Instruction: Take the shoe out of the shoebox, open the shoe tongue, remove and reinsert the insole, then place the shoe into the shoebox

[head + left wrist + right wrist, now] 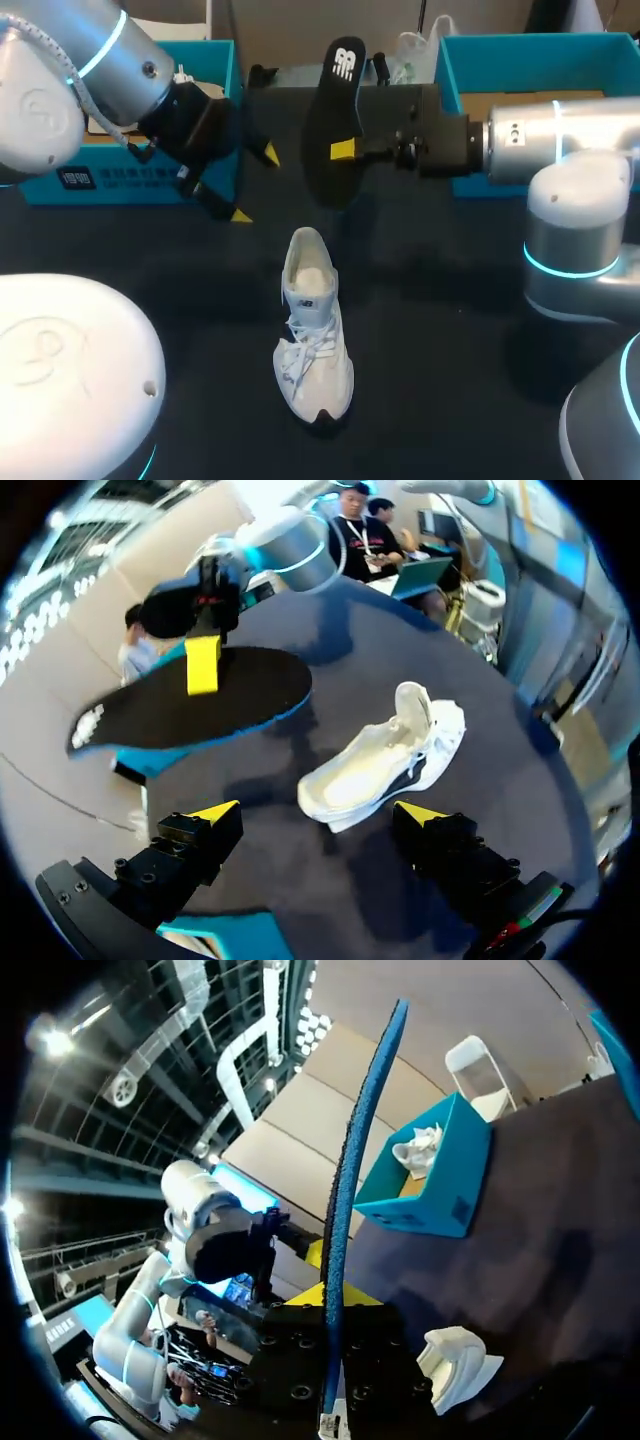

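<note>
Insole point(335, 115), thin, black, seemingly foam, pinched by right end effector point(343, 150).

No word or number on the table is legible. A white logo point(346, 65) marks the narrower end of the black insole point(325, 130), raised at the far middle. In the left wrist view that print point(88, 726) shows only as a pale smudge. A small label point(77, 178) with white characters sits on the near wall of the teal shoebox point(150, 185) at far left, too small to make out. The white shoe point(315, 350), near the centre, carries a faint tab point(310, 284) on its tongue, unreadable.
</note>
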You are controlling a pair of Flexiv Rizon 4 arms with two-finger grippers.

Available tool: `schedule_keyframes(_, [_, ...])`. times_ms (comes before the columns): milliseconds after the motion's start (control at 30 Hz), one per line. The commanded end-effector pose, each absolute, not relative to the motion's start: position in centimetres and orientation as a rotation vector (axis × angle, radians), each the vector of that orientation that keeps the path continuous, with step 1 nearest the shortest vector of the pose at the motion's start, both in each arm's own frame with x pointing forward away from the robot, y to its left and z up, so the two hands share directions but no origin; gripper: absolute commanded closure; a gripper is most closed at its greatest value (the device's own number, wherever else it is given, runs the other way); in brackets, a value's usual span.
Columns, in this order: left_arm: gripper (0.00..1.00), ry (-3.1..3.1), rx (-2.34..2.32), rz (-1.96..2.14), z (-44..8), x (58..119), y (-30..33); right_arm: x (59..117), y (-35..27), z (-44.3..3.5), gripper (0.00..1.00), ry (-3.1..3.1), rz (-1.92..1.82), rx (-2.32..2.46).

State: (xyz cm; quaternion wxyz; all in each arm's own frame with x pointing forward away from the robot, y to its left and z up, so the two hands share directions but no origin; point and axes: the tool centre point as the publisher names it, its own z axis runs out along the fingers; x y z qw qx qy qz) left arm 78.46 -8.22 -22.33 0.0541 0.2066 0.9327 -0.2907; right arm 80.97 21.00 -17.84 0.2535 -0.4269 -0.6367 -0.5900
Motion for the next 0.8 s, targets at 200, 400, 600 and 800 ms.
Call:
schedule_keyframes(200, [0.00,2.972,0.152,-0.901,-23.1,78.4,-7.2,81.0,21.7,-18.1,1.00,-1.721,-1.641,-1.151])
schedule_keyframes(400, [0.00,2.997,0.170,-0.935,-25.1,78.3,-8.1,81.1,21.8,-18.6,1.00,-1.722,-1.642,-1.149])
schedule_keyframes(600, [0.00,3.022,0.190,-0.966,-28.5,77.5,-8.8,81.3,22.5,-21.0,1.00,-1.680,-1.699,-1.121])
schedule_keyframes(800, [0.00,3.041,0.200,-0.959,-29.6,77.3,-8.4,80.9,22.9,-22.1,1.00,-1.665,-1.728,-1.137])
